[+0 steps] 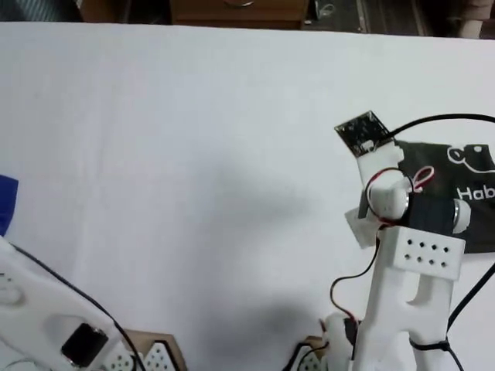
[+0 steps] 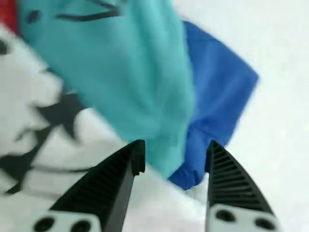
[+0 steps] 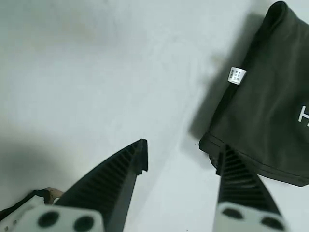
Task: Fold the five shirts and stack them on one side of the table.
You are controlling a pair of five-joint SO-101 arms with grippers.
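Observation:
My left gripper [image 2: 174,157] hangs open just above a pile of shirts: a teal shirt [image 2: 130,67] lies over a blue shirt [image 2: 217,92] and a white shirt with black marks [image 2: 43,130], and a red edge [image 2: 7,14] shows beside them. My right gripper [image 3: 183,159] is open over the bare white table [image 3: 87,72], beside the corner of a folded black shirt [image 3: 270,116] with a small white tag [image 3: 236,75]. In the high view the black shirt [image 1: 437,154] lies at the table's right edge, partly under the right arm [image 1: 402,232]. A blue shirt corner [image 1: 6,202] shows at the left edge.
The white table [image 1: 193,139] stretches wide between the two arms. The left arm [image 1: 46,301] sits at the near left corner. Black cables [image 1: 441,120] run over the black shirt. Wooden furniture [image 1: 240,11] stands behind the table's far edge.

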